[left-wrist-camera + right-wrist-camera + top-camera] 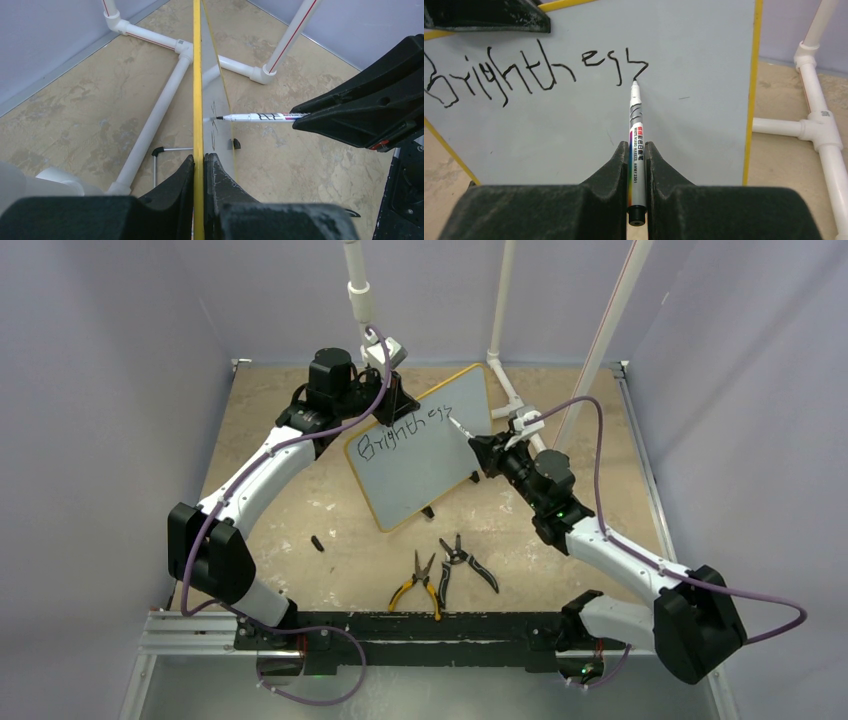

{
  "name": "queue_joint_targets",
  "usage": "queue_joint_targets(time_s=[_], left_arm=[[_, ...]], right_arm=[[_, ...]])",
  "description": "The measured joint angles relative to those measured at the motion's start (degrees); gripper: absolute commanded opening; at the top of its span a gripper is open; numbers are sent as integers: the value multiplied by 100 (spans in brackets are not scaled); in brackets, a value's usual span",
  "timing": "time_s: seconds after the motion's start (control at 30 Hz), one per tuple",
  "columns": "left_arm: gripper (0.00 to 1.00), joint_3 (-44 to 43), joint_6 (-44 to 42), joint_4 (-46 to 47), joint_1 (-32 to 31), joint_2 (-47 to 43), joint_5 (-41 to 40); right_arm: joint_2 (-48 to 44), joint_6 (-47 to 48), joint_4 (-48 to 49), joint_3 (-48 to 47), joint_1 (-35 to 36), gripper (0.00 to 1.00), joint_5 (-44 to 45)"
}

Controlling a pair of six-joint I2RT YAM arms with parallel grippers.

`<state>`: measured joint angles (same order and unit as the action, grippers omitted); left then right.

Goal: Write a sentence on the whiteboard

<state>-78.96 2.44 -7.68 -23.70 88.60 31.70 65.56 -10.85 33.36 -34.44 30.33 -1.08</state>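
Between lilac walls (100, 390), the tan table (290, 510) bears perhaps a cap (317, 542).

Board (420, 455): pale grey-white face, thin yellow rim, black feet.
Script (524, 70): black, on the board's face.
Marker (636, 112): silver-white barrel, black tip and tail. Black zigzag bands near the tip. A rainbow strip with red and black print runs along the side.
Left end effector (200, 160), right end effector (637, 147): matte black, rough-grained.
Arms (260, 465): white shells, black joints. A green light shows on the right one.
Cables (586, 398): purple.
Counter (300, 570): tan, mottled with grey-brown blotches.
Pipes (610, 320): white, thin red stripe.
Yellow pliers (420, 580): yellow-and-black handles.
Black pliers (470, 565): black handles.
Walls (100, 390): pale lilac-grey.
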Motion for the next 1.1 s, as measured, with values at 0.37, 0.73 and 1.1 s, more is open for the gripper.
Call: queue_joint_targets(time_s=[0.37, 0.73, 1.1], left_arm=[[40, 0, -11, 11, -7, 0, -20], [68, -549, -20, -151, -212, 256, -328], [67, -1714, -68, -586, -704, 1233, -824]], right_arm=[[-1145, 15, -24, 452, 44, 0, -122], [-1652, 39, 245, 680, 44, 0, 219], [-1950, 39, 234, 693, 44, 0, 505]])
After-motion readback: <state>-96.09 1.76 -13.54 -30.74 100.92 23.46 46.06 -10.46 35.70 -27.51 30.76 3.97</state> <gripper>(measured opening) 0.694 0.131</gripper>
